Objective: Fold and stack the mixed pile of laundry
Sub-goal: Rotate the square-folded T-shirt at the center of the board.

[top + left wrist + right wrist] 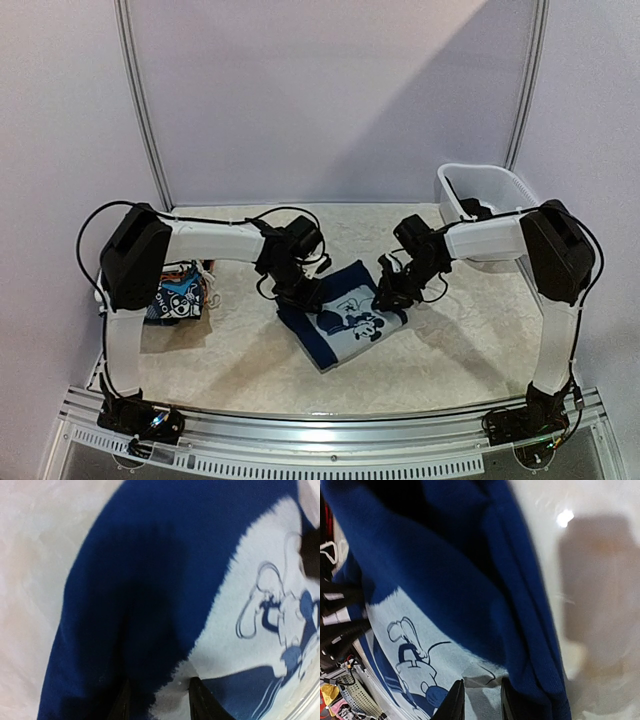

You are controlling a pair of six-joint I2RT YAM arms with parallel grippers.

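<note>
Blue cartoon shirt (345, 318) lies in the middle of the desk (450, 350), print side up. Left fingers (306, 296) are clamped on its left edge and right fingers (390, 295) are part open at the right edge, with cloth bunched between the left pair. The rest of the laundry (182, 297) sits heaped by the left arm, well apart from the shirt. White tub (490, 190) is at the far right corner.

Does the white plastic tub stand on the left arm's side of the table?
No, the white plastic tub stands at the far right, by the right arm.
</note>
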